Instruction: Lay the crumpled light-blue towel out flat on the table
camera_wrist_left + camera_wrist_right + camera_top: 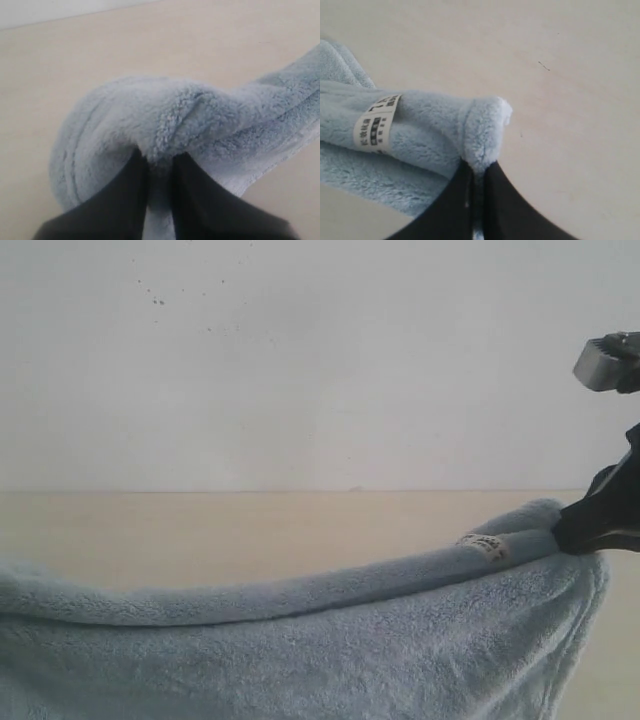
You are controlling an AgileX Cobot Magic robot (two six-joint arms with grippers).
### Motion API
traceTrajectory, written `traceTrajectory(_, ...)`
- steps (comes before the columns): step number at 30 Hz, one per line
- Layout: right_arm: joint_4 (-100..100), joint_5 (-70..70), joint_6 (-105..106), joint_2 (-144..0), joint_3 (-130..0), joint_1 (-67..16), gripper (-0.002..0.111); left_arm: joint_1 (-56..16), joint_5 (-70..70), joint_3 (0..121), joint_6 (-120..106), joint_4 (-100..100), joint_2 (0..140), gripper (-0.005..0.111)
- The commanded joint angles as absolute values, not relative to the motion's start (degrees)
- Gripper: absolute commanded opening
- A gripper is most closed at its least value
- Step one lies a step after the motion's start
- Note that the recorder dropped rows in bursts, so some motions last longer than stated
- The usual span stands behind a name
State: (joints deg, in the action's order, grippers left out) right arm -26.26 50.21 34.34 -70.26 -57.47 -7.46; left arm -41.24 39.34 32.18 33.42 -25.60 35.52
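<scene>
The light-blue towel [300, 660] lies stretched across the front of the table [200, 530], its upper edge rolled into a long ridge that rises to the right. My right gripper [565, 535] is shut on that raised corner, beside the white tag [485, 545]. In the right wrist view, the black fingers [479, 167] pinch the hemmed corner of the towel [420, 135] just above the table [570, 100], the tag [376, 125] close by. In the left wrist view, my left gripper [160, 157] holds a bunched fold of towel [165, 120] in a narrow gap; the cloth rests on the table [75, 60].
A plain white wall stands behind the table's far edge. A grey part of the right arm [605, 362] hangs above the gripper at the right border. The left gripper is outside the exterior view.
</scene>
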Motion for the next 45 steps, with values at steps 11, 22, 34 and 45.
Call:
traceTrajectory(11,-17.3,46.9,27.7,-67.8,-57.3,-6.8,0.000,-41.2,46.8,32.0,33.8,-30.1,35.3,0.077)
traceTrajectory(22,-9.5,34.8,19.3,-59.2,-57.4,-6.8,0.000,-41.2,47.4,31.3,27.9,-25.4,35.3,0.076)
traceTrajectory(34,-13.7,38.8,20.1,-57.8,-60.2,-8.6,0.000,-41.2,30.6,25.9,9.4,-4.5,50.5,0.066)
traceTrajectory(45,-13.8,38.8,20.2,-57.8,-60.2,-8.6,0.000,-37.6,30.2,26.5,44.7,-36.3,73.9,0.066)
